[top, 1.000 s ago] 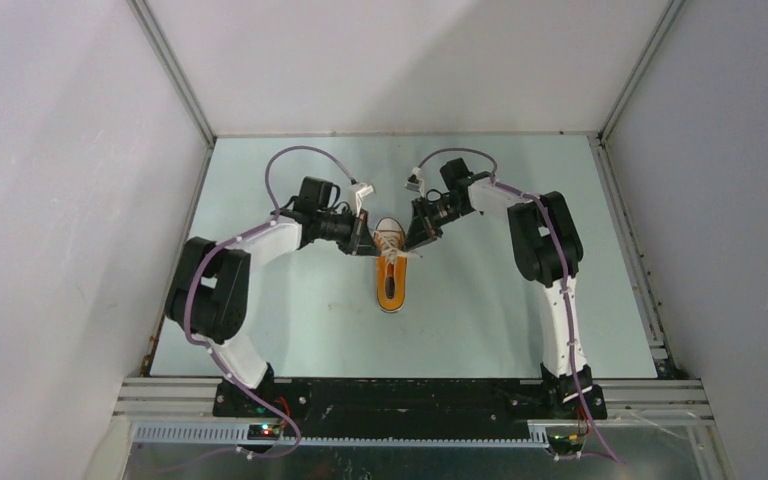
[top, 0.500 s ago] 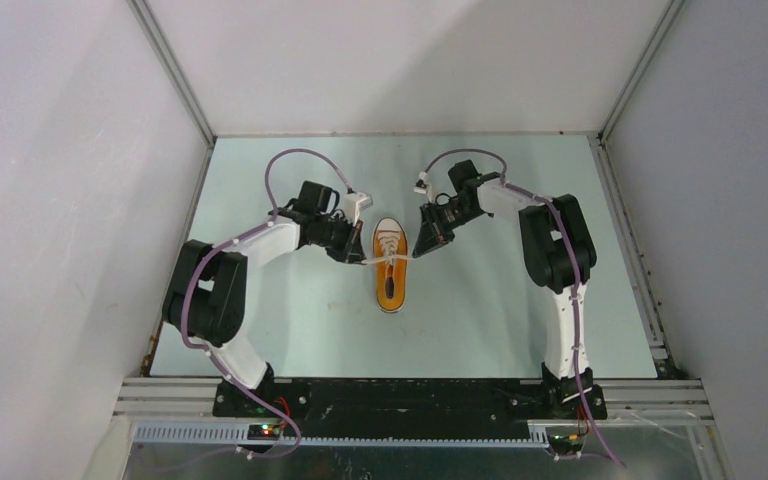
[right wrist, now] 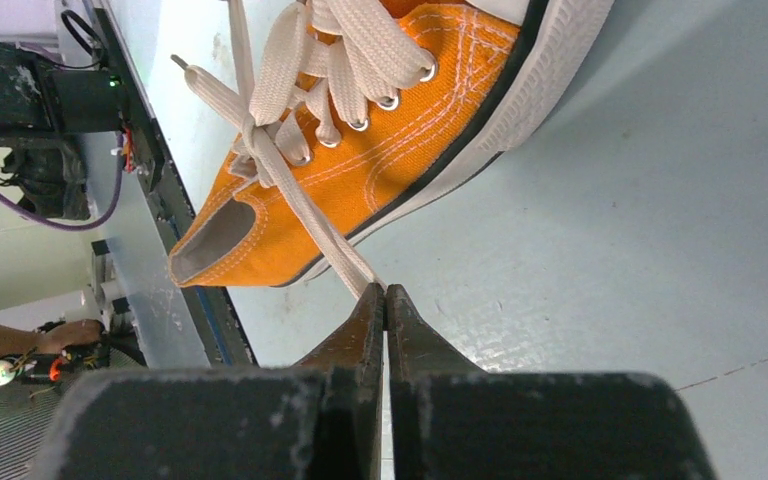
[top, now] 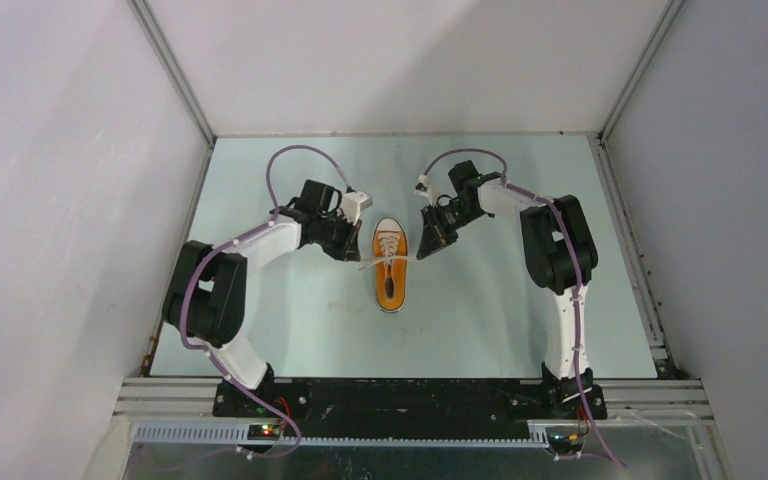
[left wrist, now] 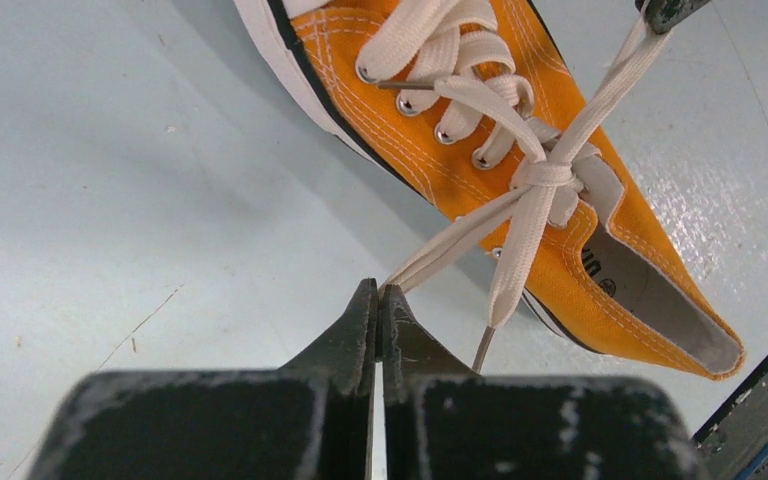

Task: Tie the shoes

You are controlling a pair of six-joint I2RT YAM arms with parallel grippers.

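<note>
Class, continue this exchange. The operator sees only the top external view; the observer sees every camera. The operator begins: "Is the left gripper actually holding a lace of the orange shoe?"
Observer: Yes. The left wrist view shows the left gripper shut on what looks like a doubled strand of lace.
Operator: And the right gripper?
Observer: The right gripper is shut on a doubled strand, pulled straight from the shoe.
Operator: Is anything tied yet?
Observer: One tight knot sits by the top eyelets, with a loose lace end hanging beside it.
</note>
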